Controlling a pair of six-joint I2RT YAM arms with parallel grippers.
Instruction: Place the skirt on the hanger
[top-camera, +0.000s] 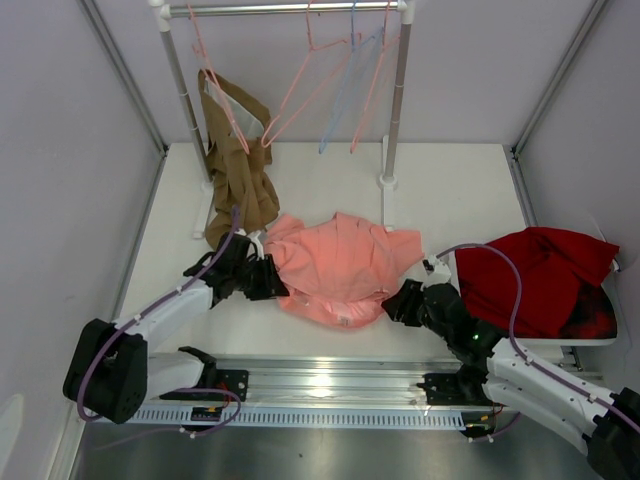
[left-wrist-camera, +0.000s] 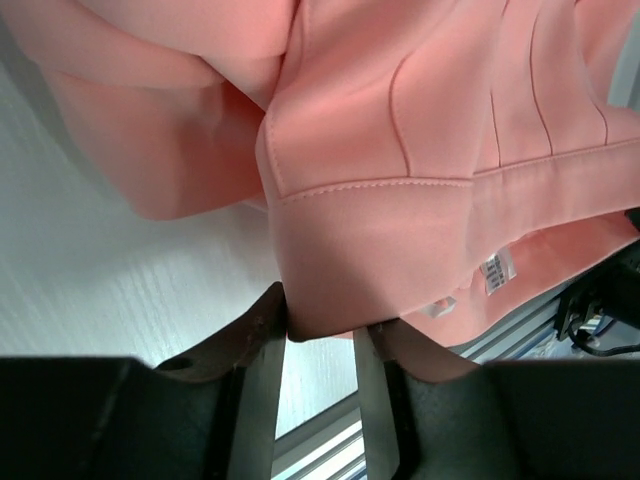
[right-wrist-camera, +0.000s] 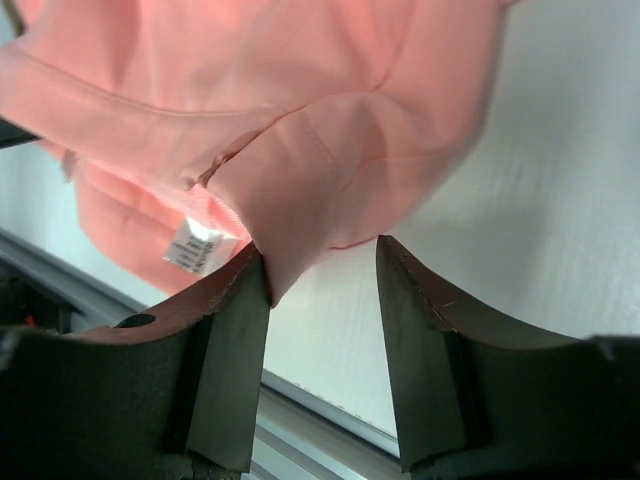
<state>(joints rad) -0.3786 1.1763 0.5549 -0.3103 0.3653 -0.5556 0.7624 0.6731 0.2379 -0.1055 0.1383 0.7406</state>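
Note:
The salmon-pink skirt (top-camera: 340, 262) lies crumpled on the white table, mid-front. My left gripper (top-camera: 268, 278) is at its left edge. In the left wrist view my left gripper (left-wrist-camera: 320, 315) has its jaws parted, with a folded corner of the skirt (left-wrist-camera: 400, 120) at the tips. My right gripper (top-camera: 398, 298) is at the skirt's lower right edge. In the right wrist view my right gripper (right-wrist-camera: 322, 260) is partly open, and the skirt (right-wrist-camera: 300, 90) touches only the left finger (right-wrist-camera: 235, 330). The white label (right-wrist-camera: 193, 245) shows there. A pink wire hanger (top-camera: 290, 95) hangs empty on the back rail.
The rail (top-camera: 290, 9) also holds another pink hanger (top-camera: 372, 90), a pale blue hanger (top-camera: 343, 95) and a brown garment (top-camera: 238, 165) on the left. A dark red cloth (top-camera: 535, 275) lies at the right. A rack post (top-camera: 390, 120) stands behind the skirt.

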